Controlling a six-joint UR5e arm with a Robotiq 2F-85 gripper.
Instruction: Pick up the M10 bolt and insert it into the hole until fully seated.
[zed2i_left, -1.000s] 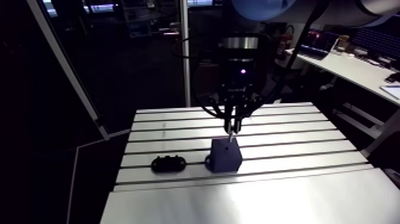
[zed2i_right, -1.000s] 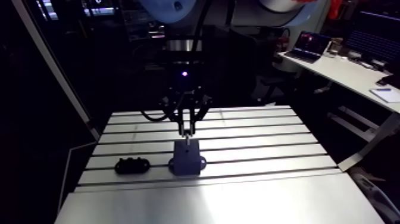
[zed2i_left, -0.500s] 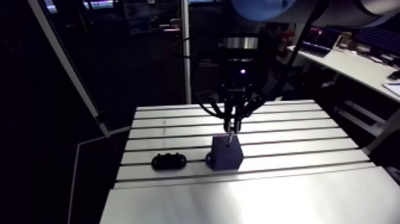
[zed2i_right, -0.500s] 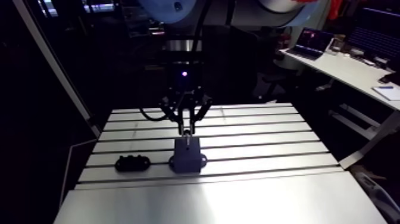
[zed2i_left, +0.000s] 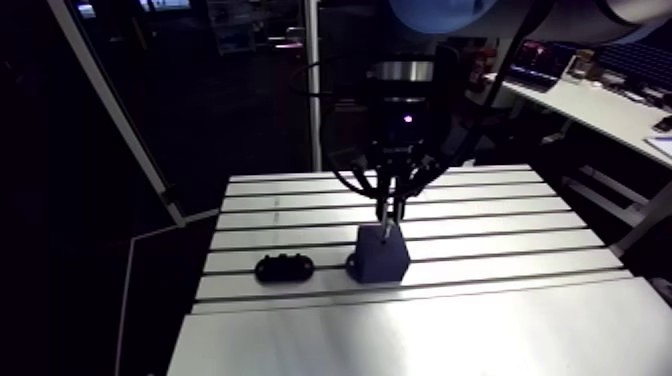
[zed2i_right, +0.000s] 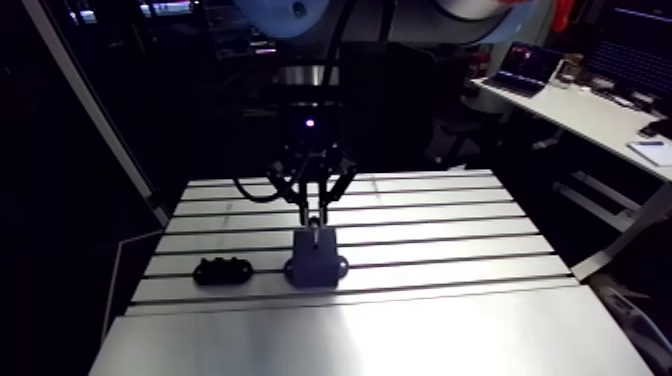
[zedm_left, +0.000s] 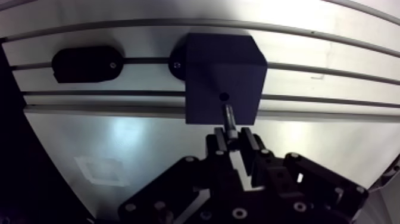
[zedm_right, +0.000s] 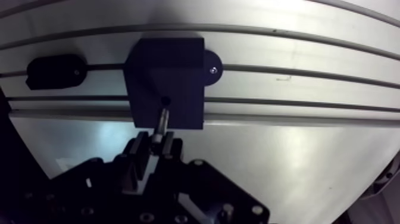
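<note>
A dark block (zedm_left: 223, 77) with a small round hole (zedm_left: 224, 96) in its sloped face is fixed to the slotted table (zed2i_left: 480, 250). In the wrist view my gripper (zedm_left: 236, 138) is shut on the bolt (zedm_left: 228, 119), whose thin metal shank points forward with its tip just short of the hole. In the arm view the gripper (zed2i_left: 389, 212) hangs right above the block (zed2i_left: 381, 254), the bolt's tip at the block's top face.
A flat black oval holder (zed2i_left: 284, 269) is bolted into the same slot to the block's left, seen beside the block as the holder (zedm_left: 86, 63) in the wrist view. A smooth metal plate (zed2i_left: 420, 335) covers the table's near part.
The arm view has shifted slightly, so the camera moved. The gripper with the bolt sits a little lower over the block than earlier.
</note>
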